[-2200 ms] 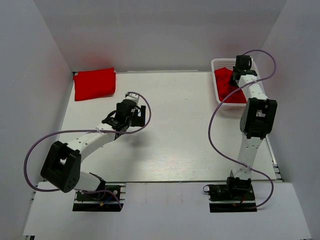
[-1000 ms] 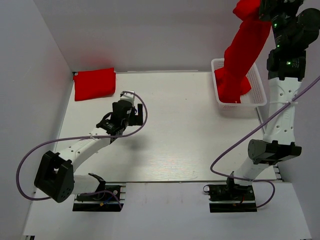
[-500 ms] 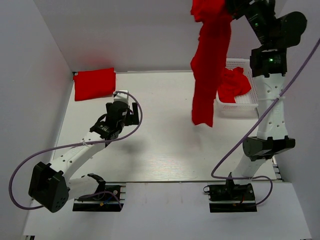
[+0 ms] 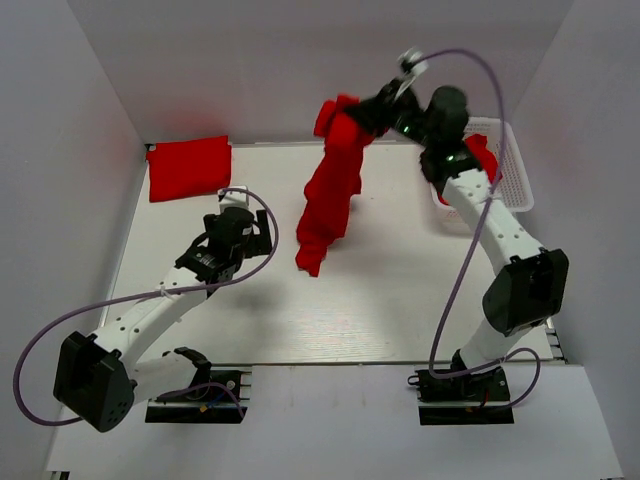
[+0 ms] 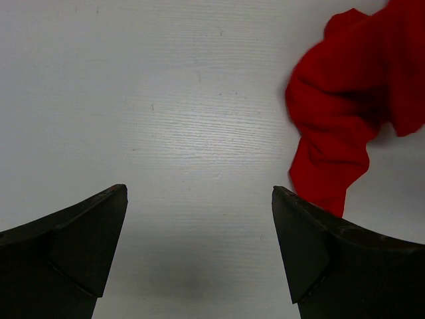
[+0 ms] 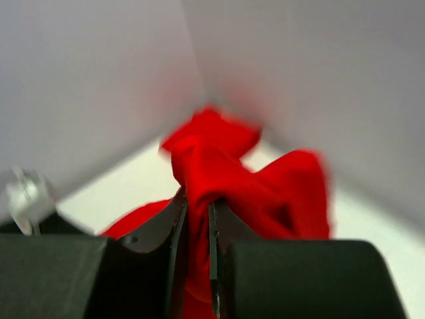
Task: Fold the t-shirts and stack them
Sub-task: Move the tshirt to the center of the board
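A crumpled red t-shirt (image 4: 330, 195) hangs from my right gripper (image 4: 352, 113), its lower end trailing down to the table near the middle. In the right wrist view the jaws are shut on a bunch of this t-shirt (image 6: 219, 173), right gripper (image 6: 198, 203). A folded red t-shirt (image 4: 189, 166) lies at the far left corner. More red cloth (image 4: 482, 153) shows in the white basket (image 4: 515, 180). My left gripper (image 4: 240, 220) is open above the bare table, left of the hanging t-shirt (image 5: 345, 126); left gripper (image 5: 199, 196) holds nothing.
White walls close in the table on the left, back and right. The white lattice basket stands at the far right corner. Purple cables loop off both arms.
The right arm has swung the hanging t-shirt left and up, away from the basket to the middle of the table, where its lower end now reaches the surface. The left gripper barely shifted.
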`<state>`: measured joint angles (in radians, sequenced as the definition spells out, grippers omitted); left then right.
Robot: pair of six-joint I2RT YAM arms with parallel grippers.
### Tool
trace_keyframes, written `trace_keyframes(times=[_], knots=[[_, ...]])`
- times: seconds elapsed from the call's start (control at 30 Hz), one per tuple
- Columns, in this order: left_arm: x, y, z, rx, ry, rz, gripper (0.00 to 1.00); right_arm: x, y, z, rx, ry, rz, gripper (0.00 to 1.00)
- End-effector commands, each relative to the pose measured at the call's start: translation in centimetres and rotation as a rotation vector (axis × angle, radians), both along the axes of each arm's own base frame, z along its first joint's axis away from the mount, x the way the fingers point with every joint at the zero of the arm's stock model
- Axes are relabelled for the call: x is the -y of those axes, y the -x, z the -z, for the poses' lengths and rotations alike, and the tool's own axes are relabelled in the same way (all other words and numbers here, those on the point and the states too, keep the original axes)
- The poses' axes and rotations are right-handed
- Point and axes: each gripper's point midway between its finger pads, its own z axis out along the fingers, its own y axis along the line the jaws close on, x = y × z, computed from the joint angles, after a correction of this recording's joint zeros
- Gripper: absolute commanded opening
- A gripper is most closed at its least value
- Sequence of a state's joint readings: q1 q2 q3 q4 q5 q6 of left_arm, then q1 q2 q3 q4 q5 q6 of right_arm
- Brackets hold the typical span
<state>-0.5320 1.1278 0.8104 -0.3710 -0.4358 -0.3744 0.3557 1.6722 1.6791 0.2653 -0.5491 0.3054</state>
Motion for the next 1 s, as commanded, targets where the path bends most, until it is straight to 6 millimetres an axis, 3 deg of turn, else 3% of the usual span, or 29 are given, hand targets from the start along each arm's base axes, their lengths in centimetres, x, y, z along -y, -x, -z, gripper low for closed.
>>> trace_keyframes(times=[0.0, 0.03, 0.1, 0.13, 0.2, 0.23, 0.27, 0.37, 0.5, 0.53, 0.57, 0.63, 0.8, 0.83, 0.97], knots=[[-0.8, 0.6, -0.5, 0.016, 0.030, -0.048, 1.00, -2.7, 2.2, 6.1, -0.035, 0.068, -0.036, 0.00], [-0.9, 0.9, 0.0, 0.000, 0.028, -0.053, 1.00, -3.4, 2.0, 12.7, -0.160, 0.124, -0.053, 0.00], [-0.7, 0.9, 0.5, -0.014, 0.025, -0.046, 1.00, -4.2, 2.2, 17.1, -0.260, 0.148, -0.068, 0.00], [-0.8, 1.0, 0.9, -0.030, 0.023, -0.052, 1.00, -4.9, 2.6, 21.8, -0.355, 0.189, -0.098, 0.16], [-0.7, 1.1, 1.3, -0.045, 0.030, -0.063, 1.00, -5.0, 3.0, 26.0, -0.455, 0.219, -0.084, 0.50], [-0.7, 1.1, 1.3, -0.045, 0.041, -0.071, 1.00, -4.8, 2.9, 27.6, -0.490, 0.243, -0.051, 0.60], [-0.8, 1.3, 1.4, -0.053, 0.037, -0.071, 1.00, -4.7, 2.9, 28.3, -0.497, 0.263, -0.043, 0.87], [-0.6, 1.1, 1.3, -0.044, 0.050, -0.076, 1.00, -3.7, 2.0, 29.1, -0.512, 0.326, 0.055, 0.90], [-0.9, 1.0, 1.2, -0.034, 0.072, -0.096, 1.00, -0.7, 0.9, 26.5, -0.459, 0.336, 0.235, 0.90], [-0.9, 1.0, 1.2, -0.034, 0.072, -0.096, 1.00, -0.1, 1.0, 24.9, -0.430, 0.322, 0.261, 0.90], [-0.8, 0.9, 1.0, -0.025, 0.078, -0.096, 1.00, 0.7, 1.1, 25.2, -0.434, 0.336, 0.301, 0.90], [0.0, 0.8, 0.9, -0.027, 0.105, -0.067, 1.00, 2.5, 1.4, 23.3, -0.384, 0.330, 0.378, 0.90], [1.7, 0.7, 0.6, -0.012, 0.136, 0.044, 1.00, 6.0, 3.9, 24.0, -0.416, 0.348, 0.482, 0.90], [1.9, 0.8, 0.6, -0.015, 0.132, 0.061, 1.00, 7.1, 4.4, 25.0, -0.438, 0.361, 0.535, 0.90], [3.4, 0.8, 0.7, -0.016, 0.164, 0.140, 1.00, 9.0, 4.8, 26.0, -0.489, 0.361, 0.623, 0.90]])
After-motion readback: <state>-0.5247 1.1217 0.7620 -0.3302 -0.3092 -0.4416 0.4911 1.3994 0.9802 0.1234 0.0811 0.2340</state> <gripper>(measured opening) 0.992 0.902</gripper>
